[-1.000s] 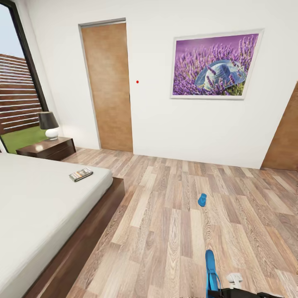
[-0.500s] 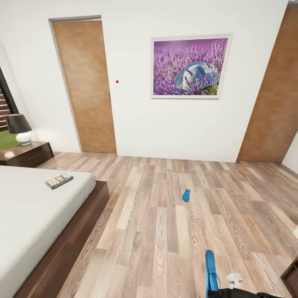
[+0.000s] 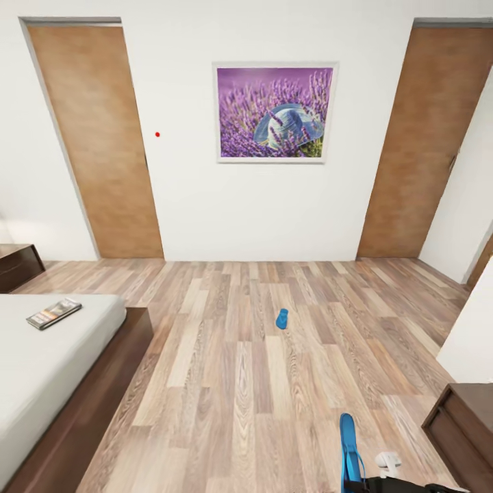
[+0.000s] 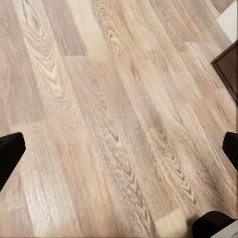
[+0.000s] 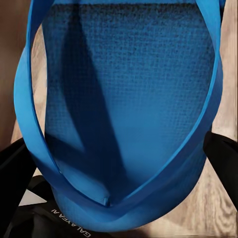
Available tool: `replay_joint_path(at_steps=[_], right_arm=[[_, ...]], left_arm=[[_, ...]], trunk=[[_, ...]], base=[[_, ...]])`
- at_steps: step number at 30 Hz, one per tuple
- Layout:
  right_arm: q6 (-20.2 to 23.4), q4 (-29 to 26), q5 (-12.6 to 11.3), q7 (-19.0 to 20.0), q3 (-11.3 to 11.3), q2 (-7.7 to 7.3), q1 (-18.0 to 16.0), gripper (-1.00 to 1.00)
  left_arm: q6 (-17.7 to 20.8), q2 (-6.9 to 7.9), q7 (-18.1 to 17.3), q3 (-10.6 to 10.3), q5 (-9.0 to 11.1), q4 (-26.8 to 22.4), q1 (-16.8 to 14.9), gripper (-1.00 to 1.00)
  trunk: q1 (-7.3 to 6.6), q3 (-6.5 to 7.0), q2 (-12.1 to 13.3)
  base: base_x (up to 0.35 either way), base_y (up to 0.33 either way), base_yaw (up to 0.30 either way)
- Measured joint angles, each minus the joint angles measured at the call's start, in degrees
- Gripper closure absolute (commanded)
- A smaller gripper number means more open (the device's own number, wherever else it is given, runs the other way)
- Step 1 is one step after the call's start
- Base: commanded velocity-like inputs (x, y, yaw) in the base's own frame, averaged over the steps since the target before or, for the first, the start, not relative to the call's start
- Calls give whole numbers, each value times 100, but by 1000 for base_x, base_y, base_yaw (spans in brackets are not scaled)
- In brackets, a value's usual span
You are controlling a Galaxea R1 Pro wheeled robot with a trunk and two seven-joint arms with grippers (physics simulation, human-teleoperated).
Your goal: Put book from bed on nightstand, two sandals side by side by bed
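One blue sandal (image 3: 281, 318) lies on the wood floor in the middle of the bedroom, well away from the bed (image 3: 41, 383). The other sandal (image 3: 349, 441) stands on end at the head view's lower edge, and my right gripper (image 5: 119, 166) is shut on it, a dark finger (image 5: 12, 171) on each side of its sole (image 5: 124, 99). The book (image 3: 53, 313) lies flat near the bed's foot corner. A corner of a nightstand (image 3: 17, 266) shows at the far left. My left gripper (image 4: 119, 151) hangs open over bare floor.
Two brown doors (image 3: 96, 137) (image 3: 418, 137) flank a purple flower picture (image 3: 274, 113) on the white far wall. A dark-brown dresser (image 3: 469, 428) stands at the lower right, and its corner (image 4: 229, 67) appears in the left wrist view. A white wall corner (image 3: 472, 329) juts in on the right.
The camera has swung to the right, so the whole scene slid left. The window and lamp left the picture; the right door and dresser came in. The held sandal stays in place.
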Motion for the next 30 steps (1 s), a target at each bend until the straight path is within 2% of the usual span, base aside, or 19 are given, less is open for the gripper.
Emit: replay_joint_path(at_steps=[30], right_arm=[[0, 0, 0, 0, 0, 0, 0, 100]], left_arm=[[-1, -5, 0, -2, 0, 5, 0, -100]], trunk=[[0, 0, 0]], base=[[0, 0, -284]])
